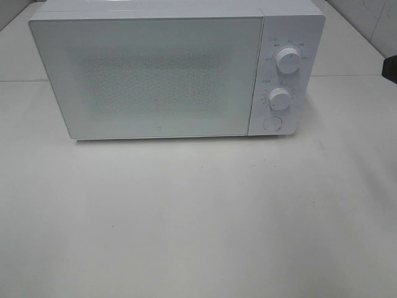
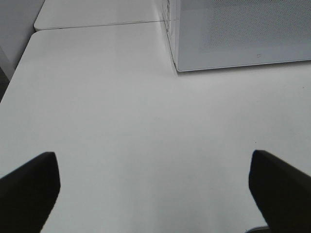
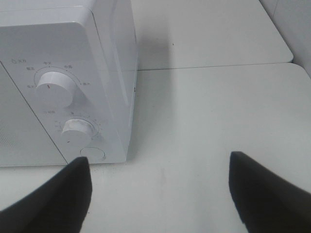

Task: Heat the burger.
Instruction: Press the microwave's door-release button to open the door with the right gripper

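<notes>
jaws on my left gripper and right gripper gape wide above the plain white worktop; the white boxy microwave oven is shut; where the burger is, i cannot tell.

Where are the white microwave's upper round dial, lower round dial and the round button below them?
Upper white round dial (image 1: 288,59): exterior high view, knob centre.
Lower white round dial (image 1: 280,99): exterior high view, knob centre.
Round white button (image 1: 272,123): exterior high view, button middle.
</notes>
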Tool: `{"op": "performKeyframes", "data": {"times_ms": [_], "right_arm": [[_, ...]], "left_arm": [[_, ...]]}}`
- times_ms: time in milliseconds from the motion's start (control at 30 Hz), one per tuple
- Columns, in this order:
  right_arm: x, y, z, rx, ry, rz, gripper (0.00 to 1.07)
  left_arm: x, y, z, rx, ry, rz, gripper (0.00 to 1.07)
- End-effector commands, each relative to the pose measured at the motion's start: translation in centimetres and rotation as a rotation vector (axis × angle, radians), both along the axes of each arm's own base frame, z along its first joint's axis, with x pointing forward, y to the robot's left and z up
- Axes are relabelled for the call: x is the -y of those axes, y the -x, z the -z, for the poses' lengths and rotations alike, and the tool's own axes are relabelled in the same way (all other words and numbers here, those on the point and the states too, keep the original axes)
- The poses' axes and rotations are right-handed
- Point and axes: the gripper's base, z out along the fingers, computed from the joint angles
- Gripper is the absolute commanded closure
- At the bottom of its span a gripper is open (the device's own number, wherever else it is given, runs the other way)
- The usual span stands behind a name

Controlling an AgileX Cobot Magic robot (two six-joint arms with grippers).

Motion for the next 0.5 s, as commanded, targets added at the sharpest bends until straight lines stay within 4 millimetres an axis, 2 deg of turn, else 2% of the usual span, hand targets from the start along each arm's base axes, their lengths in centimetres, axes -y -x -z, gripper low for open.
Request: {"op": "performKeyframes", "data": {"times_ms": [33,267,500], "right_arm": [[0.0,-0.3,-0.1,0.029,-0.018,0.002,0.32],[-0.1,0.1,2.0,0.077,-0.074,0.009,0.32],[-0.1,0.7,3.3,0.103,-0.080,0.003,0.32]], "left_arm": [[0.1,0.0,-0.1,0.010,0.004,0.002,0.09],[0.1,0.0,-0.1,0.010,0.004,0.002,0.09],[0.1,0.0,-0.1,0.010,0.004,0.002,0.09]]}}
